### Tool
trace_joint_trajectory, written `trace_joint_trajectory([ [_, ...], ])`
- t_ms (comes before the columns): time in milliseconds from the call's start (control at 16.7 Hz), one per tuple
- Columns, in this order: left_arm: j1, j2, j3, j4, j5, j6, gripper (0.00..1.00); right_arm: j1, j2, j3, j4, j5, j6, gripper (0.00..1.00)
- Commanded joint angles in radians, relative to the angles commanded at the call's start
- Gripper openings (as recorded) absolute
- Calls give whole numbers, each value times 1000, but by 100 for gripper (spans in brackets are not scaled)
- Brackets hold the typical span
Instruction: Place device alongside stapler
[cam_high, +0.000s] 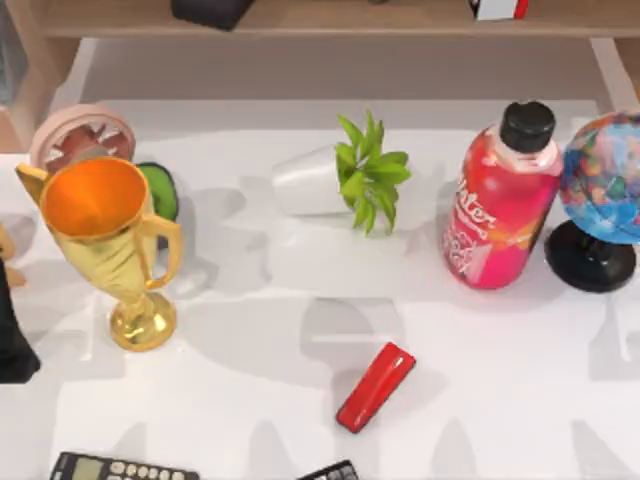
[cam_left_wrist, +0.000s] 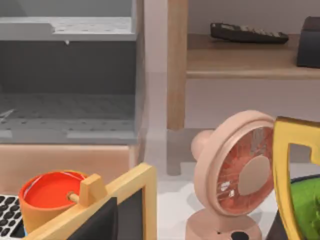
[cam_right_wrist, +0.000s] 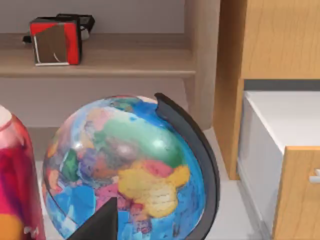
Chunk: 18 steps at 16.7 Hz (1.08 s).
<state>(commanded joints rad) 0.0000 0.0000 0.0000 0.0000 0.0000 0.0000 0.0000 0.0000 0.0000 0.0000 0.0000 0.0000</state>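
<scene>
The red stapler (cam_high: 375, 386) lies slanted on the white table, front of centre, with nothing touching it. The device is partly in view. My left arm (cam_high: 12, 340) is a black shape at the table's left edge, far from the stapler. A dark tip of the left gripper (cam_left_wrist: 97, 227) pokes into the left wrist view, in front of a wood-framed board and a pink fan (cam_left_wrist: 240, 180). A dark tip of the right gripper (cam_right_wrist: 97, 225) sits close in front of the globe (cam_right_wrist: 135, 165).
A gold trophy (cam_high: 110, 240) and the pink fan (cam_high: 80, 135) stand at the left. A tipped white plant pot (cam_high: 340, 180) is at the back centre. A pink bottle (cam_high: 500, 205) and the globe (cam_high: 605, 190) stand at the right. A calculator (cam_high: 120, 468) and a dark keyed gadget (cam_high: 330, 472) lie at the front edge.
</scene>
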Motion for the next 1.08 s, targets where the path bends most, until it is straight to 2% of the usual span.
trace_joint_trajectory([
  [240, 0, 0, 0, 0, 0, 0, 100, -12, 29, 29, -25, 1, -6, 100],
  [480, 0, 0, 0, 0, 0, 0, 100, -75, 212, 213, -166, 7, -43, 100],
  [720, 0, 0, 0, 0, 0, 0, 100, -170, 550, 544, -390, 15, -106, 100],
  [1080, 0, 0, 0, 0, 0, 0, 100, -309, 1241, 1192, -785, 18, -239, 100],
])
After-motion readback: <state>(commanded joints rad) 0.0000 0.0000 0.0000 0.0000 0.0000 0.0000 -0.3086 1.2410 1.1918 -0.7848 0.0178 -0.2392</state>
